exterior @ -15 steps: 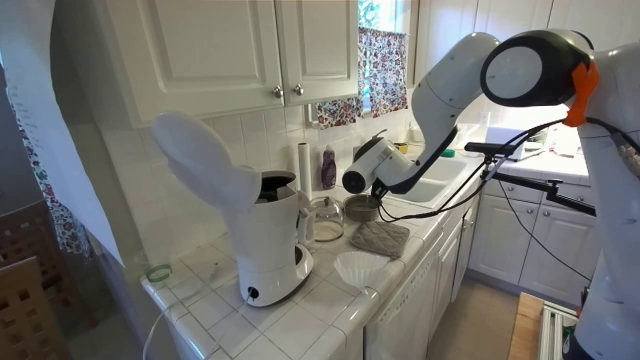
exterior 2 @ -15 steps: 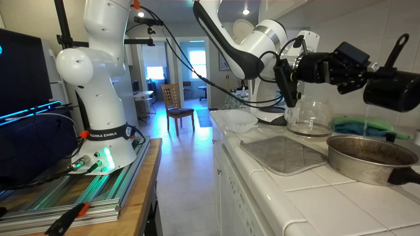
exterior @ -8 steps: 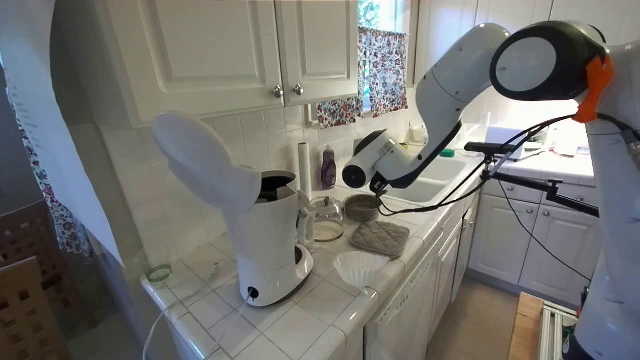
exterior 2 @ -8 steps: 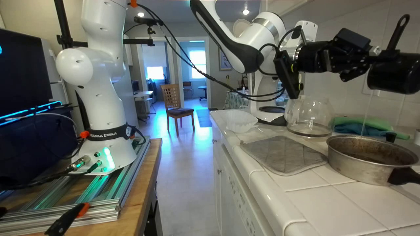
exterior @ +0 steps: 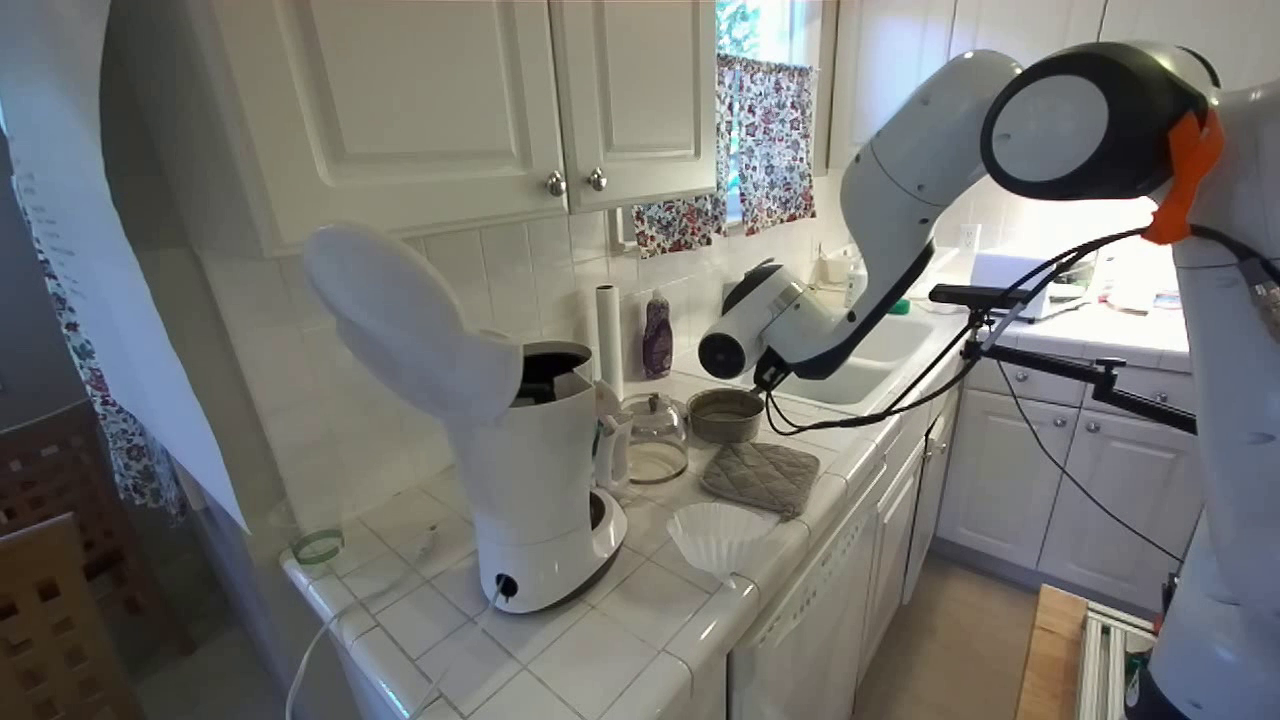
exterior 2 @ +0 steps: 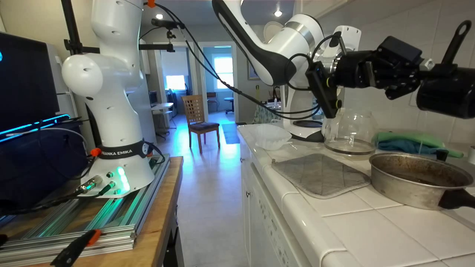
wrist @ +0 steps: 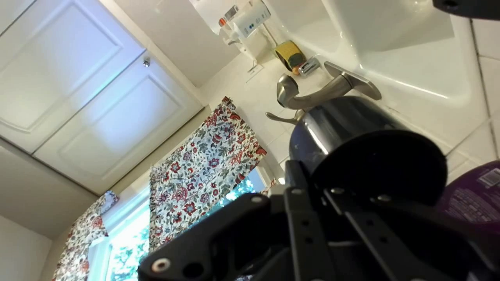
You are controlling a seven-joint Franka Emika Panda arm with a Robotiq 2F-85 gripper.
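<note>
Lower right in an exterior view, a stained saucepan (exterior 2: 404, 191) stood beside a quilted potholder (exterior 2: 323, 176); upper right, the gripper (exterior 2: 426, 73) clamped a glossy black pot (exterior 2: 447, 93), tipped sideways.

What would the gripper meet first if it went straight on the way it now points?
Beyond the black pot that the gripper holds, the faucet looks first in line in the wrist view, though depth is unclear and it might pass beside it.
</note>
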